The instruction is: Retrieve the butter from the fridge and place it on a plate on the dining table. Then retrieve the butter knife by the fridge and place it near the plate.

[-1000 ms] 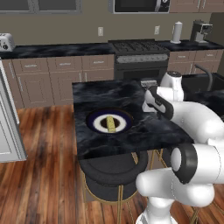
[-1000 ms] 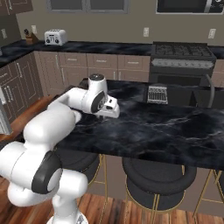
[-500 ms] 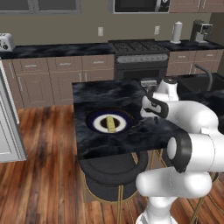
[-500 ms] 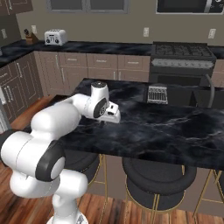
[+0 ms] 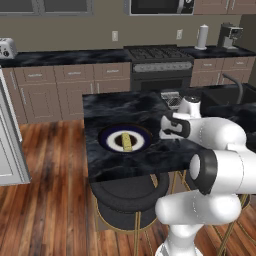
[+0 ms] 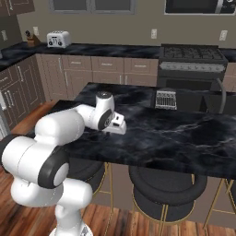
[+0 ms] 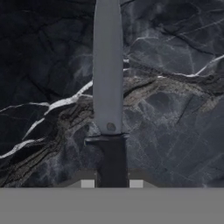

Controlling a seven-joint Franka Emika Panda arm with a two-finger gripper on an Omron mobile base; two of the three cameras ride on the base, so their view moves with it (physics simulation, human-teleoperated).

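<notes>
The plate [image 5: 111, 136], dark brown in the middle with a white ring around it and a broad navy rim, lies on the black marble dining table [image 5: 115, 107]. The yellow butter [image 5: 127, 142] stick rests on it. My gripper [image 5: 166, 131] hangs low over the table just right of the plate, shut on the butter knife [image 7: 108, 87]. In the hand view the grey blade runs away from the dark handle between the fingertips [image 7: 136, 183], close above the veined table top [image 7: 175, 109]. From the right base view the gripper [image 6: 120, 130] sits near the table's [image 6: 175, 133] left part.
A small wire rack [image 5: 170, 97] stands at the table's far side. Round dark stools [image 5: 125, 187] are tucked under the near edge. The fridge [image 5: 9, 145] shows pale at the far left. Counters, a stove [image 5: 160, 55] and a sink tap [image 5: 232, 82] lie behind.
The hand has come down toward the table top with the knife and drifted slightly toward the plate. Plate and butter have stayed put.
</notes>
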